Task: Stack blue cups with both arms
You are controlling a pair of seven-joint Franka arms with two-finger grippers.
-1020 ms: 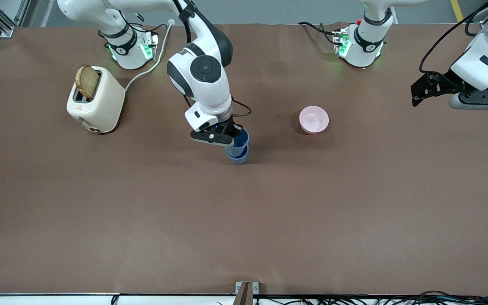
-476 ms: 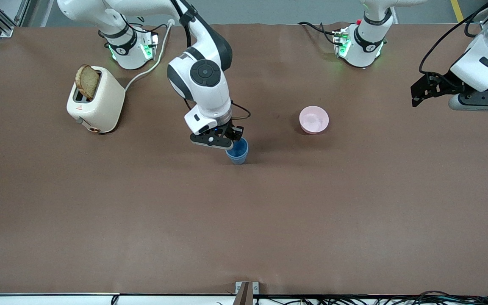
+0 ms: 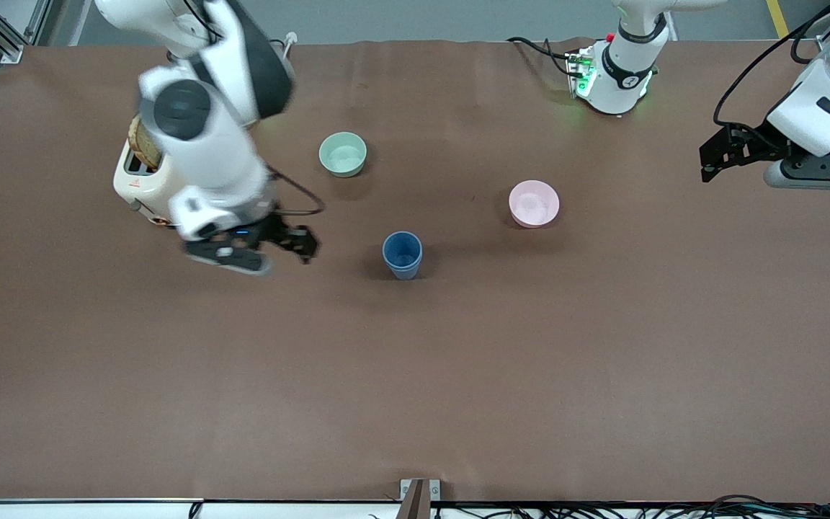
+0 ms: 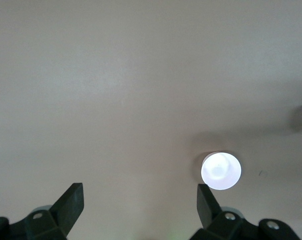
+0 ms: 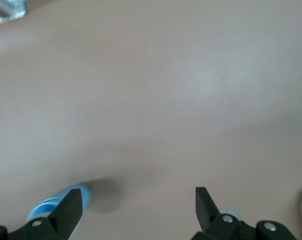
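The two blue cups [image 3: 402,254] stand nested as one stack near the middle of the table, with nothing holding them. My right gripper [image 3: 304,245] is open and empty, off to the side of the stack toward the right arm's end, near the toaster. In the right wrist view the stack [image 5: 53,204] shows beside one finger of that gripper [image 5: 138,206]. My left gripper [image 3: 709,160] is open and empty, held up over the left arm's end of the table, where the arm waits. It also shows in the left wrist view [image 4: 140,202].
A pink bowl [image 3: 534,203] sits beside the stack toward the left arm's end and shows in the left wrist view [image 4: 220,171]. A pale green bowl [image 3: 343,154] sits farther from the front camera. A cream toaster [image 3: 143,180] with bread stands partly hidden by the right arm.
The right gripper lowered the upper cup into the lower one, let go, and swung away toward the toaster, which uncovered the green bowl. The left arm has barely moved.
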